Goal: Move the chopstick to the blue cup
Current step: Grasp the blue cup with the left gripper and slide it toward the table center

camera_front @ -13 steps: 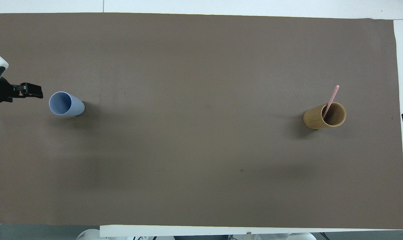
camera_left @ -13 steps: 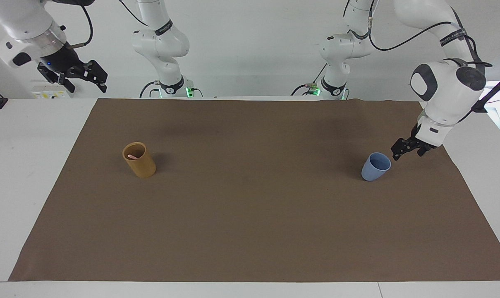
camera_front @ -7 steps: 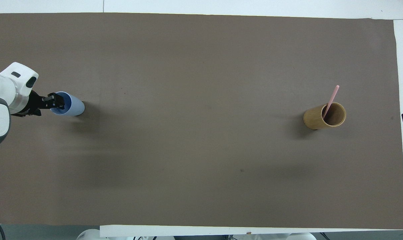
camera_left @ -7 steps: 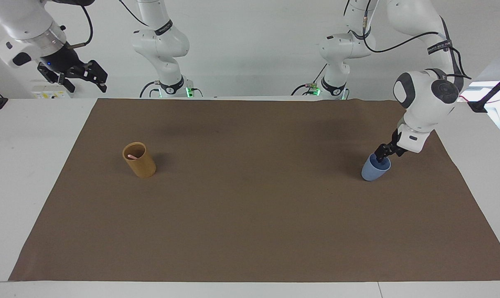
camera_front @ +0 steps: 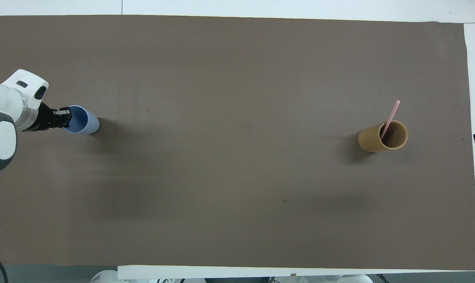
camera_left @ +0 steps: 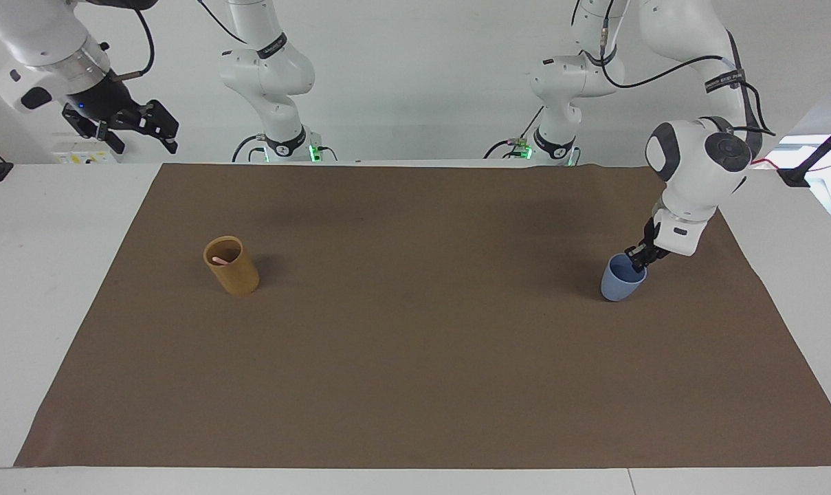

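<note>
The left gripper (camera_front: 65, 116) is pinching the rim of the blue cup (camera_front: 84, 122) at the left arm's end of the brown mat (camera_front: 237, 196), its fingertips closed on the cup wall with one finger inside the mouth and the other outside, so the step in hand looks like carrying the cup toward the chopstick's holder. To do it well, the grip is best kept on the rim with the cup upright; a thin wall held at one edge will want to swing, so a slow, level lift clear of the mat before any sideways travel seems wise. The cup is sitting well apart from the tan cup (camera_front: 382, 136), with only bare mat between them, so the path across is open, and a low carry should be enough. Setting the blue cup down just beside the tan cup, not touching it, would leave room for fingers to work. The chopstick (camera_front: 390, 118) is standing in the tan cup, leaning against its rim with the pink upper end sticking out; a knock to that cup could tip it, so the approach should stop short. The right gripper (camera_left: 132, 126) is waiting up in the air off the mat's corner at the right arm's end, fingers spread open and holding nothing, well placed to reach the chopstick afterwards.
</note>
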You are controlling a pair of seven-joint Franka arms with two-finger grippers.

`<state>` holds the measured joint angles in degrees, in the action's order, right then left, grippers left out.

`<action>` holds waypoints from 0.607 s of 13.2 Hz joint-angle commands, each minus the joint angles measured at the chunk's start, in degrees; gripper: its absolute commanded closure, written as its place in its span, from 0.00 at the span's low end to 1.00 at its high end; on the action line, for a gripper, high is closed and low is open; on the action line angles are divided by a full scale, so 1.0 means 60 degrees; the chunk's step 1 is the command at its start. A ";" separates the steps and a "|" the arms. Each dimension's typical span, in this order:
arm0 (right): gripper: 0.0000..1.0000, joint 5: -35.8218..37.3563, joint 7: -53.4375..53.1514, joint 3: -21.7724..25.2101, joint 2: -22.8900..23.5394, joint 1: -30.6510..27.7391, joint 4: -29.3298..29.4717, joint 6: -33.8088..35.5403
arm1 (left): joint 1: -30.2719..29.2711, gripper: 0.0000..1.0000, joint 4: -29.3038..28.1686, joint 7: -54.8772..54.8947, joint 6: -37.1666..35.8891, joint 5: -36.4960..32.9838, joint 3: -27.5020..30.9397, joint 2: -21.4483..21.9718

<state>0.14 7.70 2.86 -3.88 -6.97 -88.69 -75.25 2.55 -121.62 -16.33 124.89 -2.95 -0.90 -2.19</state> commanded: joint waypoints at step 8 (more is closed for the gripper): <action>0.00 -0.0038 -0.0052 -0.0038 -0.0057 -0.0054 -0.0042 0.0105 | 0.5416 1.00 0.0697 -0.4657 0.0644 0.1340 -0.0040 -0.0848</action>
<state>0.14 7.70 2.86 -3.88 -6.97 -88.69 -75.25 31.88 -119.79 -41.59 126.96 3.43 -2.33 -4.33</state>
